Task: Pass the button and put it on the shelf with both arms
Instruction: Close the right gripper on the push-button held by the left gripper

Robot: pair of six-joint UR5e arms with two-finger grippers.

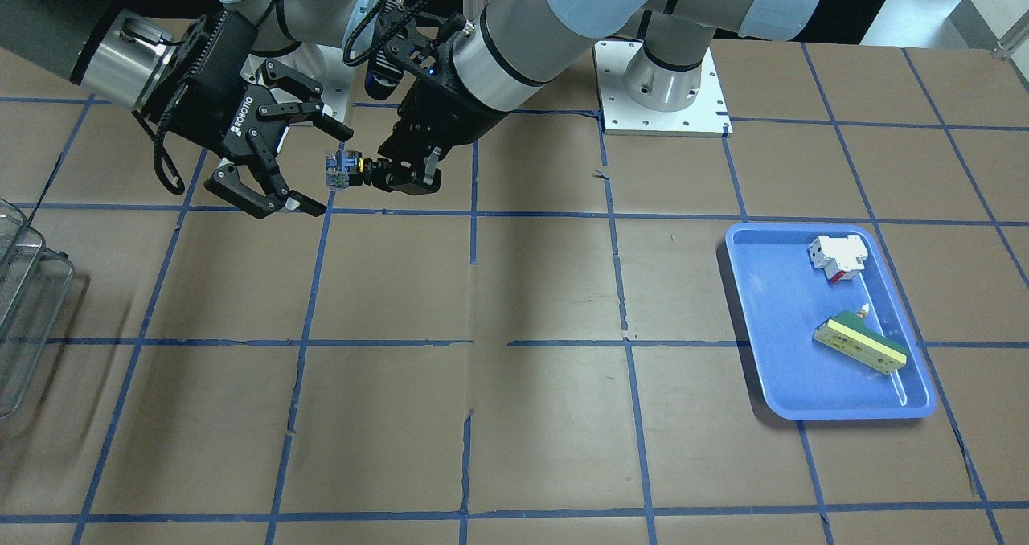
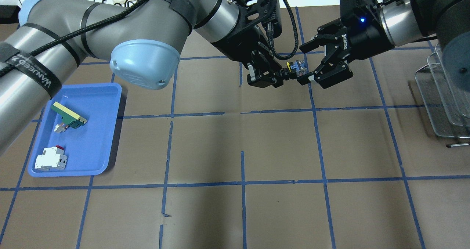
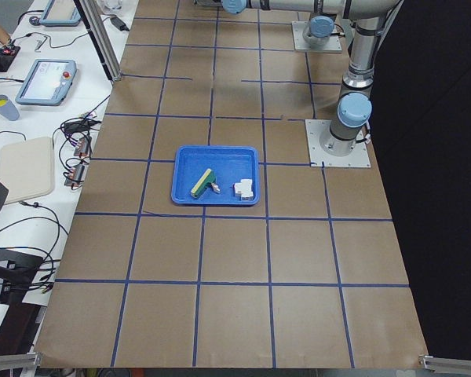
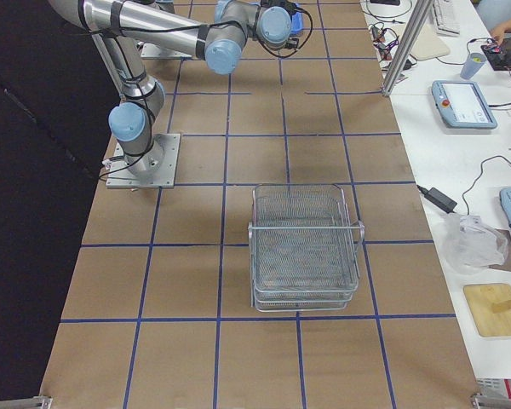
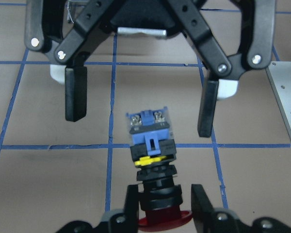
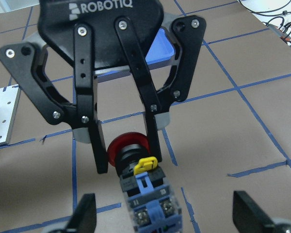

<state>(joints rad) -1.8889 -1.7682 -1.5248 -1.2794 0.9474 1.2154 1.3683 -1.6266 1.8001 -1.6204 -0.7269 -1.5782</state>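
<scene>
Left gripper [image 5: 161,206] clamps the push-button [image 5: 150,141] by its black barrel, its blue block pointing between the right gripper's [image 5: 141,102] wide-spread jaws (not yet touching). Advance the right gripper, close squarely on the block, then release with the left.

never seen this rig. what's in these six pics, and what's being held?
A left arm and a right arm stand at a brown table. Four pictures come from fixed cameras: one facing the robot, one behind it, one at each table end. The last two come from cameras on the wrists. The left end effector is shut on a push button at its red-headed end, held in the air. The right end effector is open, its fingers either side of the button's blue end, not touching. A blue tray holds a white block and a green-and-yellow block. A wire rack stands at the table's other end.
</scene>
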